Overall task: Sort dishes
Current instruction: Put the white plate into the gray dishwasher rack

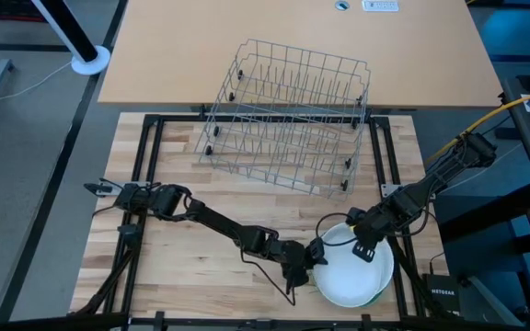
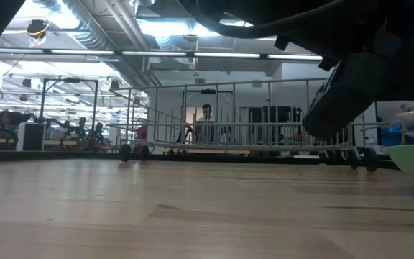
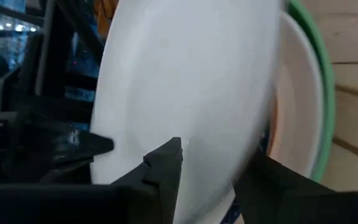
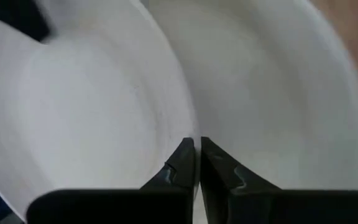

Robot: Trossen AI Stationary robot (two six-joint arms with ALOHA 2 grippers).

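Left arm stretched low across the table; left gripper (image 1: 309, 260) at the near-left rim of the plate stack (image 1: 352, 276), jaws parted astride the top white plate (image 3: 185, 93), not clamped. Right gripper (image 1: 364, 246) over the stack's far edge, pinched shut on that plate's rim. Left wrist view showed the green plate (image 3: 323, 81) underneath. Wire rack (image 1: 288, 115) stood well behind.

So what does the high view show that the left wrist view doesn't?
Only the high view shows the grey wire rack at the table's far side and both arms whole, with the right gripper over the top white plate. Only the left wrist view shows the left gripper with its fingers apart around that plate's edge, and a tan plate stacked beneath. Both show the white plate and the green plate.
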